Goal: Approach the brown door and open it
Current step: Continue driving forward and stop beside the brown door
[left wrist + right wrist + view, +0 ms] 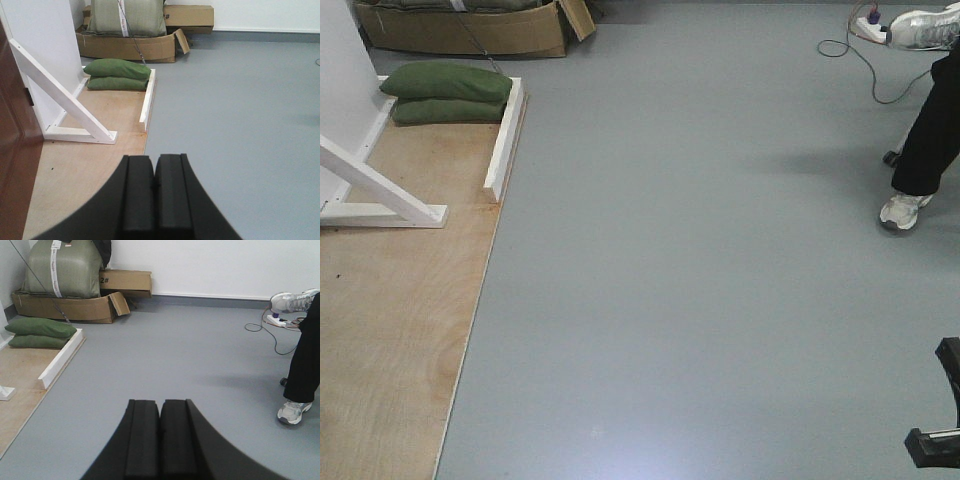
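Brown door (11, 165): glossy reddish wood, standing at the left edge of the plywood floorboard (85, 165). White diagonal brace (60, 90) and two green sandbags (117, 75) are sitting at its far edge. A person's leg (306, 360) is standing on the smooth grey floor (190, 355). Left hand (154, 165) and right hand (160, 407): pads pressing together.

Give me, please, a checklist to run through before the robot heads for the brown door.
1. Sight of the brown door: ok, its edge shows at the far left of the left wrist view only.
2. Sight of the door handle: cannot tell, none in view.
3. The left pincer free: ok, shut, holding nothing.
4. The right pincer free: ok, shut, holding nothing.
5. Way beside the door: not ok, a white brace stands on the plywood board there.
6. Person: ok, the leg stands off to the right.
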You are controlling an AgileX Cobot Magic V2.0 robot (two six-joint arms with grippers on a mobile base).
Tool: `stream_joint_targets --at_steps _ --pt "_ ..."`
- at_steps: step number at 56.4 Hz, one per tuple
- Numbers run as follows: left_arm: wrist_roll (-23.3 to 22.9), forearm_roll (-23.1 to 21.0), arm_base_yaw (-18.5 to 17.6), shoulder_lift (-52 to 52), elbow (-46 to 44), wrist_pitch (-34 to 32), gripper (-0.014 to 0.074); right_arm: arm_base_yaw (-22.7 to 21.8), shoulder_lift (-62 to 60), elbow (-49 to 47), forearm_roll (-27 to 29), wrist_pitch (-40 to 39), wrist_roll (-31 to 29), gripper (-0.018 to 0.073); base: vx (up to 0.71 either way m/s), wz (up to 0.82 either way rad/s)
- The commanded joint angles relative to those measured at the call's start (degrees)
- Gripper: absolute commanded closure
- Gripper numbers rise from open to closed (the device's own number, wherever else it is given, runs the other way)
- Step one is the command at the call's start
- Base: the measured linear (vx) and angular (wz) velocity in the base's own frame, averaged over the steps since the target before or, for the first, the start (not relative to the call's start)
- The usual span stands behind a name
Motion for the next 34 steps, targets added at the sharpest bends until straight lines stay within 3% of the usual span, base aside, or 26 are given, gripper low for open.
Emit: stream_joint_targets --at_steps 1,15,34 --pt "0.0 -0.3 -0.2 -0.8 -1.0 -4.0 0.0600 0.1 -0.8 0.2 -0.4 -4.7 -0.3 0.0559 0.00 0.00" --pt "0.0 -0.3 0.5 2.1 -5.3 -2.4 0.0600 0.1 -0.8 0.2 -0.4 -4.7 -0.3 0.0559 0.00 0.00" --pt "0.0 -0.3 5.0 17.2 -27.7 3.1 0.0600 0.1 -0.8 0.2 -0.4 -4.7 -0.3 0.0559 0.00 0.00"
